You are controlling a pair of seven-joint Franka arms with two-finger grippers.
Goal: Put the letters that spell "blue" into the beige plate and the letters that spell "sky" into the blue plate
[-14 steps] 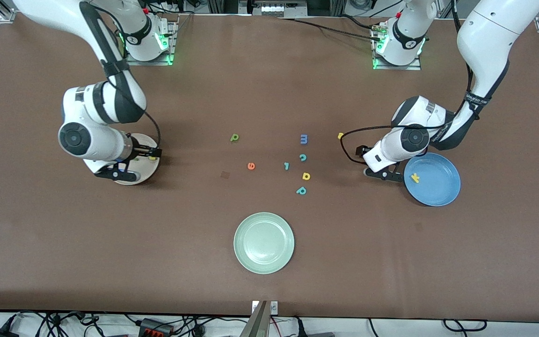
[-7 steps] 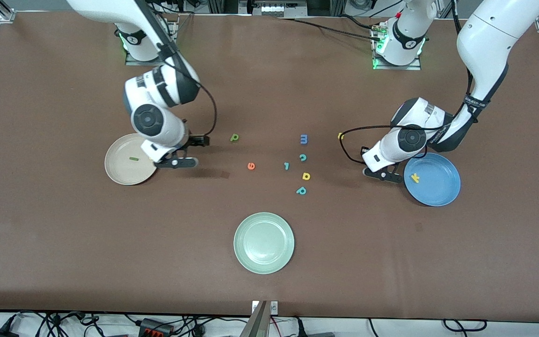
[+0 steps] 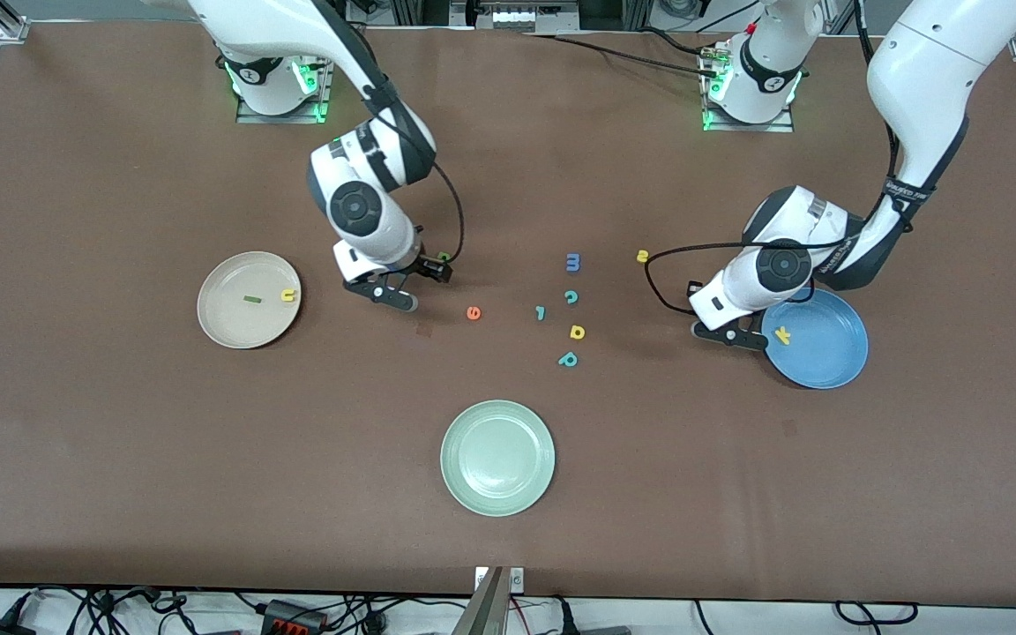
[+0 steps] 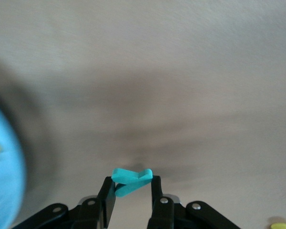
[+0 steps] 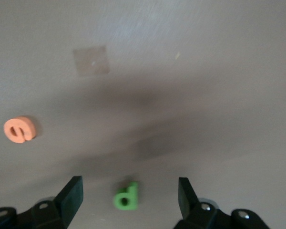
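My left gripper (image 4: 131, 183) is shut on the teal y (image 4: 131, 180), held just above the table beside the blue plate (image 3: 825, 357), where the yellow k (image 3: 782, 335) lies. In the front view the hand (image 3: 724, 333) hides the y. My right gripper (image 5: 129, 186) hangs open over the green b (image 5: 127, 196), which lies on the table (image 3: 443, 257) between the fingers and touches neither. The orange e (image 3: 473, 312) lies close by. The beige plate (image 3: 226, 322) holds the dark green l (image 3: 251, 300) and yellow u (image 3: 288, 295). The yellow s (image 3: 642, 256) lies alone.
A pale green plate (image 3: 497, 457) stands nearer the front camera, mid-table. Loose letters lie between the arms: a blue m (image 3: 572, 262), teal c (image 3: 571, 297), small teal hooked letter (image 3: 541, 312), yellow loop-and-stem letter (image 3: 577, 332), teal loop-and-stem letter (image 3: 568, 359).
My right arm has left the beige plate, where the yellow u now lies, and swung over to the green b. My left gripper has shut on the teal y and edged toward the blue plate.
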